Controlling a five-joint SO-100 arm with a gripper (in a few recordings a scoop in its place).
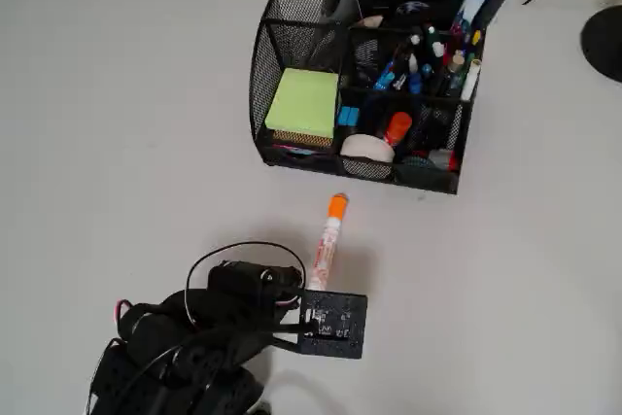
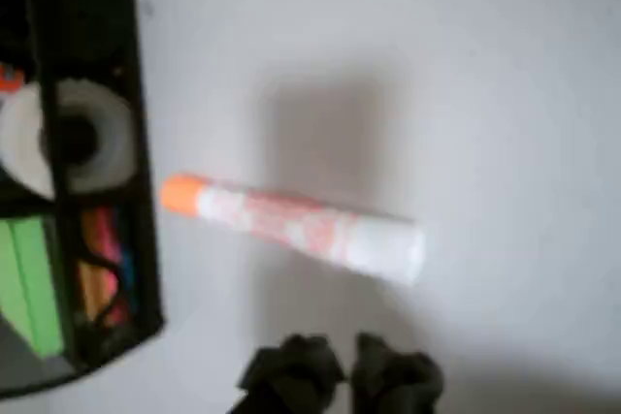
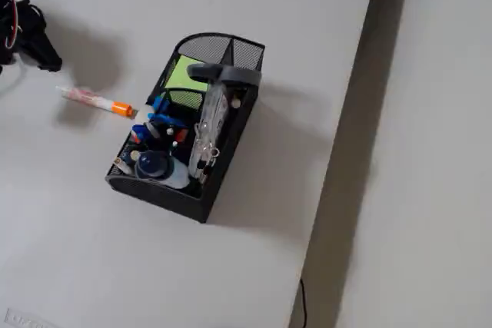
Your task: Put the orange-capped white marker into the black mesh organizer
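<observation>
The orange-capped white marker [image 1: 328, 240] lies flat on the white table, its cap toward the black mesh organizer [image 1: 270, 75] and a short gap in front of it. In the wrist view the marker [image 2: 301, 225] lies crosswise, its cap close to the organizer's wall [image 2: 138, 143]. My gripper [image 2: 342, 375] hovers above the table just short of the marker's barrel; its dark fingertips sit close together with nothing between them. In the fixed view the gripper [image 3: 46, 55] hangs beyond the marker's [image 3: 96, 101] white end, apart from it. The arm [image 1: 214, 328] comes in from the bottom left.
The organizer [image 3: 177, 190] holds green sticky notes [image 1: 303, 104], a tape roll [image 1: 367, 148] and several pens [image 1: 418, 60]. A black round base [image 1: 607, 41] sits at the far right. The table's edge [image 3: 346, 151] runs down the right side of the fixed view.
</observation>
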